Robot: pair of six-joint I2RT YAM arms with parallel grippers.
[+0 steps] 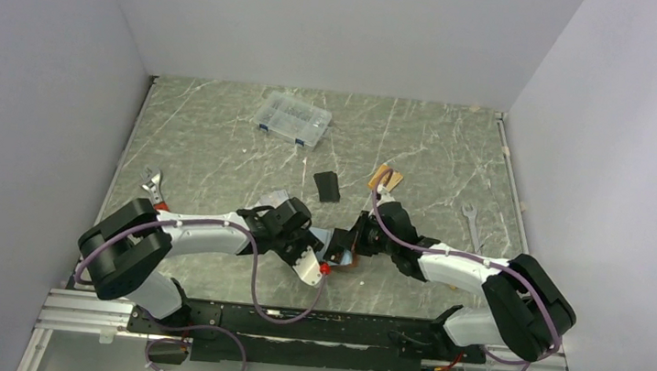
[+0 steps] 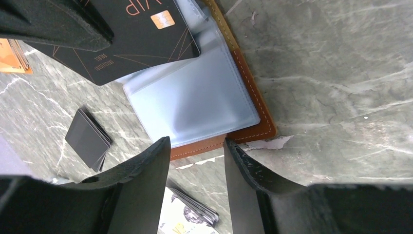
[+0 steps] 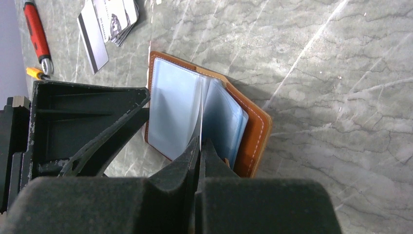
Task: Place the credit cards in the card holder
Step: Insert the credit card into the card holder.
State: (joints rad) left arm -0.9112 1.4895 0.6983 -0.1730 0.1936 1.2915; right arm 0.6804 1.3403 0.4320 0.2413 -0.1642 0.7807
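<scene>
The card holder [image 3: 253, 131], brown leather, lies open on the table with its silvery sleeves [image 2: 195, 102] fanned up. My right gripper [image 3: 200, 142] is shut on a black credit card [image 2: 131, 34] with a gold chip, held edge-on over the sleeves. My left gripper [image 2: 196, 146] is open with nothing between its fingers, its tips at the holder's near edge. In the top view both grippers meet over the card holder [image 1: 345, 259]. More credit cards [image 3: 109, 22] lie loose beside it, and a dark stack of cards [image 2: 87, 139] sits farther off.
A clear compartment box [image 1: 292, 119] stands at the back. An orange stack [image 1: 386, 179] lies behind the right arm. Wrenches lie at the left [image 1: 153, 184] and right [image 1: 471, 221]. A red-handled tool [image 3: 36, 34] lies near the loose cards.
</scene>
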